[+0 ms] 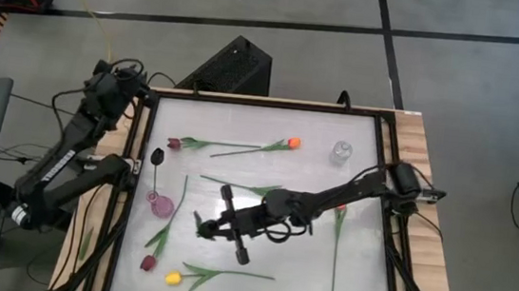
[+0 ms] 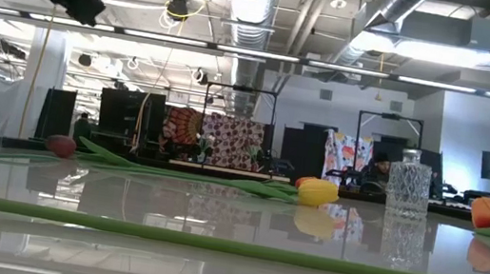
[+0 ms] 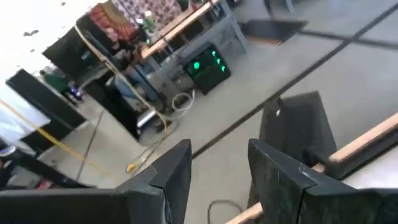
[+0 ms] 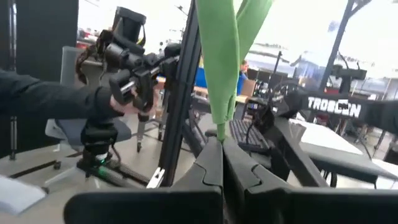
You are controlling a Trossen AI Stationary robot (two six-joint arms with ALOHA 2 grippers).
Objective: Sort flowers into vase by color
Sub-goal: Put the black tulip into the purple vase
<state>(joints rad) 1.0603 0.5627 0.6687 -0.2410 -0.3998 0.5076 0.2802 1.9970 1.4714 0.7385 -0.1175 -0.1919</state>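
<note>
- Pink glass vase [image 1: 161, 203] taken as landmark, standing upright near the left edge of the white bench [image 1: 270, 137].
- Right gripper [image 1: 202, 227] placed just right of the vase, above the bench; fingers [image 4: 208, 163] pressed together on a green flower stem [image 4: 221, 68], stem rising between them in the right wrist view. Flower head not visible there; colour cannot be told.
- One stem [image 1: 168, 228] lying flat just right of the vase, pointing toward the near edge, with a maroon head [image 1: 148, 263] at its end.
- Dark maroon flower [image 1: 159, 158] standing up from the vase mouth on its far side.
- Yellow tulip [image 1: 173, 277] lying flat on the bench, near side of the vase, beside the maroon head.
- Maroon tulip [image 1: 175, 143] lying flat beyond the vase.
- Orange tulip [image 1: 292, 144] lying flat, well right of the vase and farther back.
- Clear glass vase [image 1: 340, 153] upright, well apart from the pink vase, at the far right.
- Loose green stem [image 1: 335, 253] lying lengthwise near the right edge.
- Left gripper [image 3: 217, 171] parked off the bench, beyond the far left corner; fingers [image 3: 283, 177] parted, nothing between them.
</note>
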